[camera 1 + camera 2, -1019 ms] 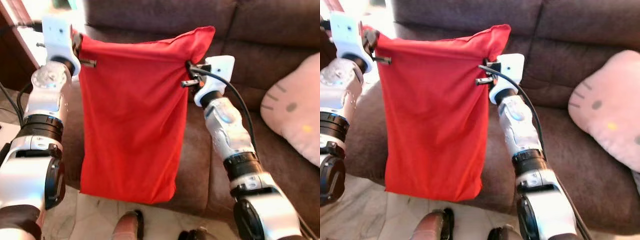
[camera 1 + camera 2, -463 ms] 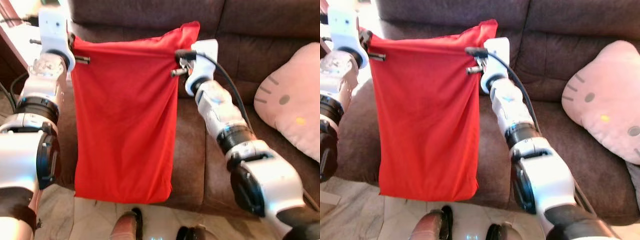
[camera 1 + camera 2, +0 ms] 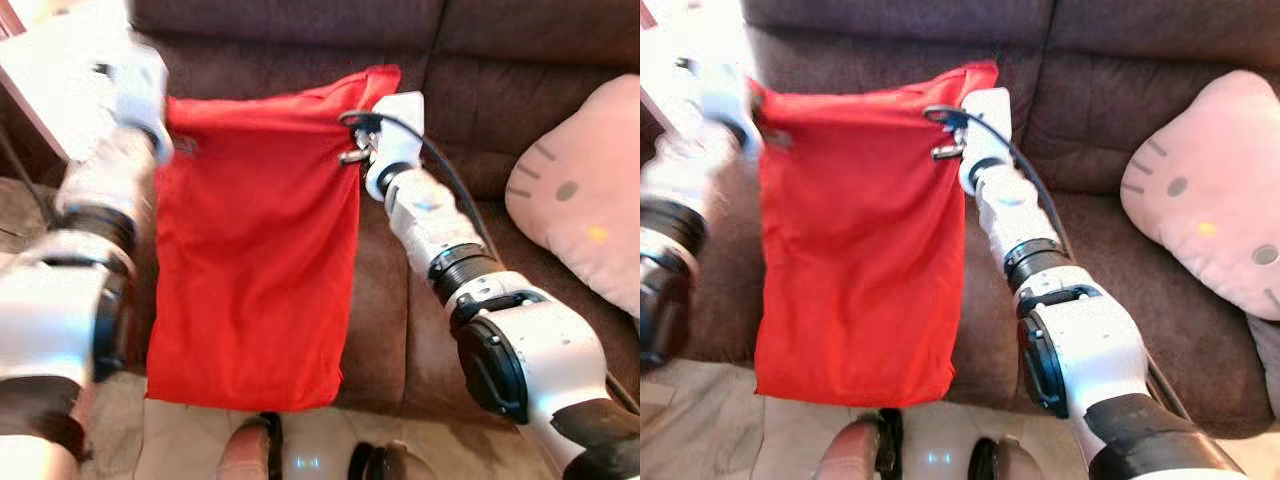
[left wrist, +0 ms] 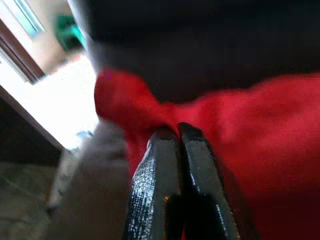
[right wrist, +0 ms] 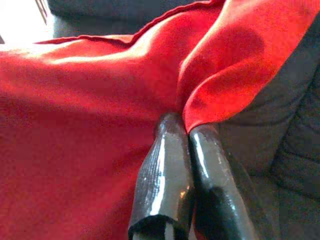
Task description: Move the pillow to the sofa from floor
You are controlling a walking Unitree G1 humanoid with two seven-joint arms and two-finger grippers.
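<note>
Red pillow [image 3: 255,250] hangs long axis vertical before the brown sofa [image 3: 400,290], its seat just beyond; left tool [image 4: 180,145] and right tool [image 5: 185,150] each pinch an upper corner, fingers closed on cloth.

I see no words, letters or numbers that I can read here. The red pillow [image 3: 255,240] I hold up is plain, with no tag or label showing. The pink cushion [image 3: 580,195] on the brown sofa [image 3: 520,60] has a drawn cat face with whiskers and dots, but no writing. My silver arms show no marks I can read.
</note>
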